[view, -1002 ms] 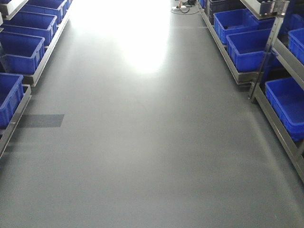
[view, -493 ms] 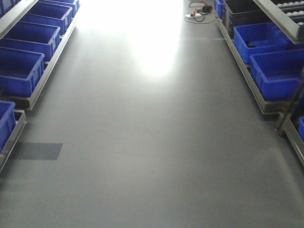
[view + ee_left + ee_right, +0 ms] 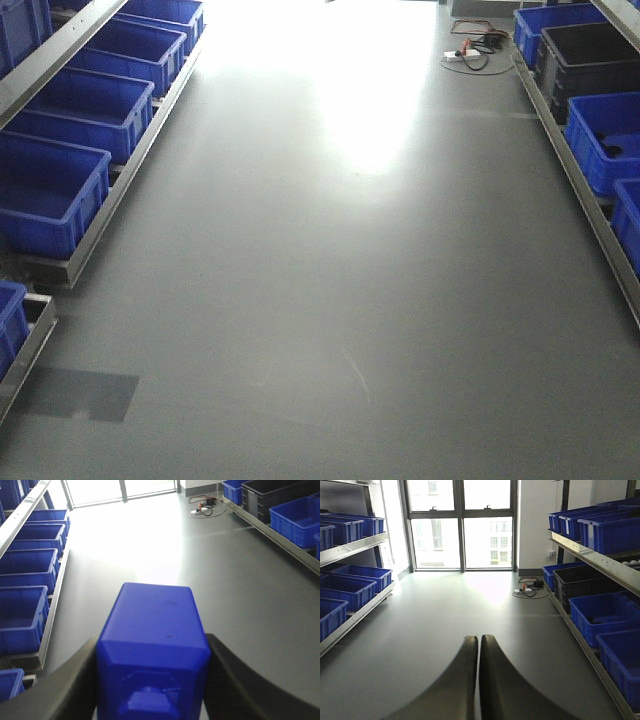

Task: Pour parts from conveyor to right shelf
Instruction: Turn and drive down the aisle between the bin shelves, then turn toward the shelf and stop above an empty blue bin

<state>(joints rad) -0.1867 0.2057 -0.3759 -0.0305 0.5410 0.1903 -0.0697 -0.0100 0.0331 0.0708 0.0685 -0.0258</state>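
Left gripper [image 3: 152, 647] around block [image 3: 152, 622], lengthwise forward

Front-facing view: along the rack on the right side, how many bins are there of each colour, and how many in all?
Blue bins: 3 (the nearest is cut off by the picture's edge)
Black bin: 1
Total: 4

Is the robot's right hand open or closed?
Shut: the right gripper's two dark curved fingers press together, with nothing between them.
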